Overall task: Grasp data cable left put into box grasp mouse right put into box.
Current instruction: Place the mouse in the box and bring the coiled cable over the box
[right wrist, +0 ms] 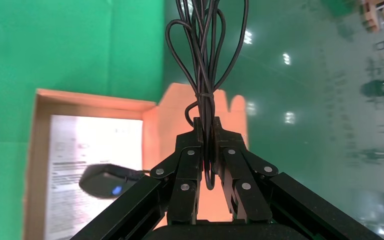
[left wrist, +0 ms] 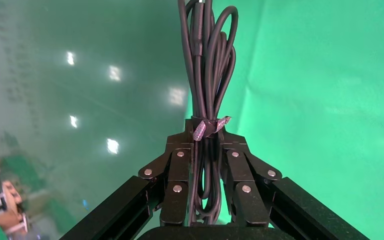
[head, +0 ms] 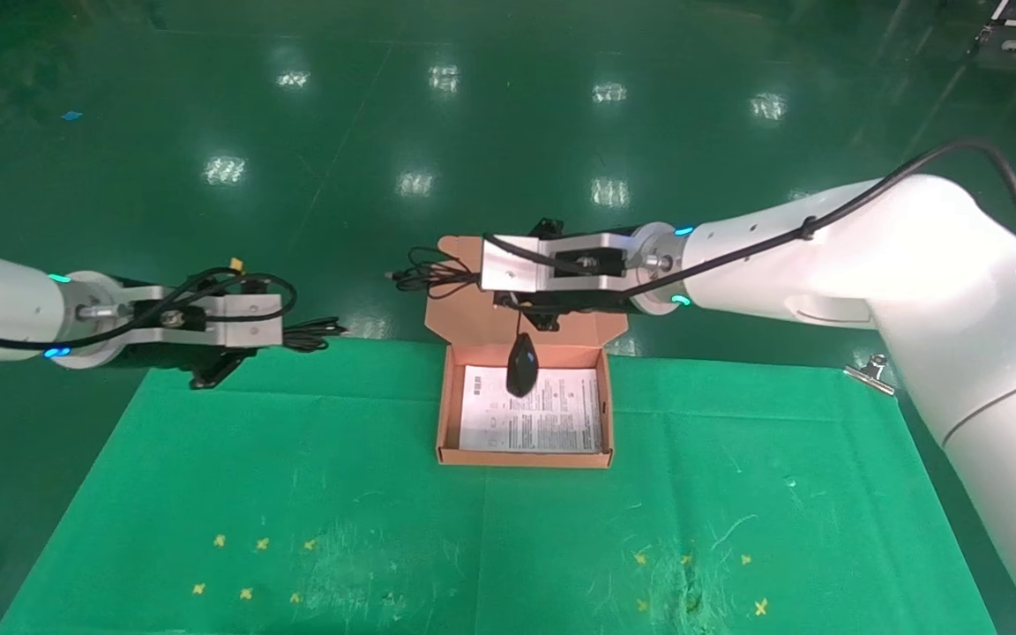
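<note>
Head view: the left hand (head: 296,333) hovers at nine o'clock of the box (head: 523,459), beyond the tabletop's (head: 208,459) far edge, with the data cable (head: 318,332) sticking out of it. The right hand (head: 517,304) hangs over the box's open lid at twelve o'clock. The mouse (head: 521,365) dangles by its cord above the printed sheet (head: 552,423).

Left wrist view: fingers (left wrist: 177,175) closed on the cable, a long looped bundle with a small tie.

Right wrist view: fingers (right wrist: 185,172) closed on the bundled mouse cord (right wrist: 205,65). The mouse is black and oval.

Risks, as judged: the hanging mouse may swing and catch the box wall, and the cord bundle may drape outside on release.
</note>
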{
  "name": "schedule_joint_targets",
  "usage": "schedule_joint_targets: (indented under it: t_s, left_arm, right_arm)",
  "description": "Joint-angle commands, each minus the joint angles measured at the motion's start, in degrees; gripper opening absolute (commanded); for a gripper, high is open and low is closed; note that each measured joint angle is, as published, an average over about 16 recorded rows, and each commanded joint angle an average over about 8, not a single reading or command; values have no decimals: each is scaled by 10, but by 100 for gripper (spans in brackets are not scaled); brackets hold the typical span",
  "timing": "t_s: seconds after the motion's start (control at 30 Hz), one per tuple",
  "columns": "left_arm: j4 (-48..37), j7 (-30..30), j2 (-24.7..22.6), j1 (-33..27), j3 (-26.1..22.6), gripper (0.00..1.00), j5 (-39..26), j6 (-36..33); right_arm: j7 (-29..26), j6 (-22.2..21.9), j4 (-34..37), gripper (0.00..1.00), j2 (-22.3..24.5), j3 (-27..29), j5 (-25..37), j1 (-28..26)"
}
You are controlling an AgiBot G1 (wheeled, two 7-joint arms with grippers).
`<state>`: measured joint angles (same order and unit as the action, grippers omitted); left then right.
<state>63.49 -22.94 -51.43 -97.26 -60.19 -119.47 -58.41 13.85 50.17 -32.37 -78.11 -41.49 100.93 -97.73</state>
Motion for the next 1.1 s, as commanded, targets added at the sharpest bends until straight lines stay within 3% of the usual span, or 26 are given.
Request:
schedule_joint_targets:
  t_s: [0.03, 0.33, 0.73, 0.77, 1.0, 1.03, 1.1]
  left_arm:
    - [10, -16, 7, 2, -3, 0, -10, -9]
    - [36, -43, 14, 6, -4, 0, -26, -16]
    - [42, -50, 16, 8, -5, 0, -30, -17]
    - [43, -50, 16, 8, -5, 0, -30, -17]
    - [44, -50, 16, 8, -5, 0, -30, -17]
    - [44, -50, 16, 8, -5, 0, -30, -17]
    - [44, -50, 15, 9, -5, 0, -30, -16]
  right_arm:
    - [-4, -6, 0, 0, -1, -15, -8, 4]
    - [-56, -28, -9, 0, -3, -88, -52, 21]
    - [-206, -65, 39, 0, -4, -201, -76, 33]
    - [-217, -65, 41, 7, -4, -209, -77, 32]
    - [-250, -65, 48, 95, -2, -249, -77, 25]
    - [-250, -65, 47, 100, -1, -252, -77, 25]
    - [-252, -65, 43, 100, 3, -258, -78, 25]
